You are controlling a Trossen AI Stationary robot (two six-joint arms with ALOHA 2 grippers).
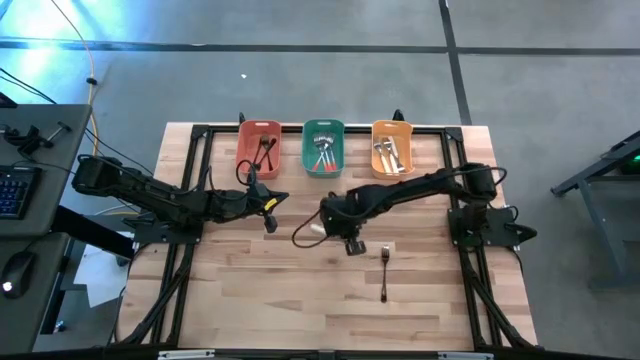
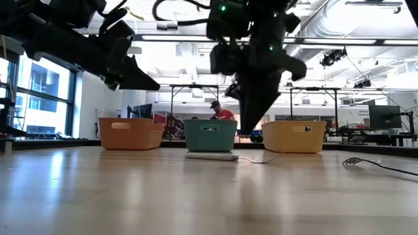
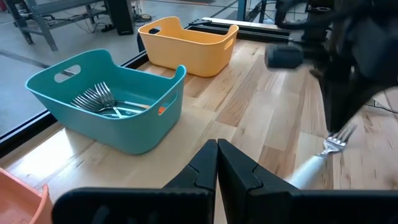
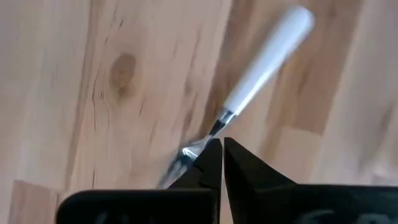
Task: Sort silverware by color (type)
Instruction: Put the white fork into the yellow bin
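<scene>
A white-handled fork (image 1: 305,235) lies flat on the table's middle; the right wrist view shows its handle (image 4: 267,62) and its head (image 4: 177,165). My right gripper (image 1: 335,215) is shut and points down just over the fork's neck (image 4: 214,127). In the low view its tips (image 2: 251,134) end above the table, clear of the fork (image 2: 212,156). My left gripper (image 3: 217,152) is shut and empty, and hovers (image 1: 272,205) in front of the red bin. A black-handled fork (image 1: 385,272) lies to the right, nearer the near edge.
Three bins stand in a row at the far edge: red (image 1: 258,148), green (image 1: 323,147) and orange (image 1: 392,147), each with silverware inside. The green bin (image 3: 143,124) holds several forks (image 3: 99,99). Apart from the black-handled fork, bare wood stretches from the grippers to the near edge.
</scene>
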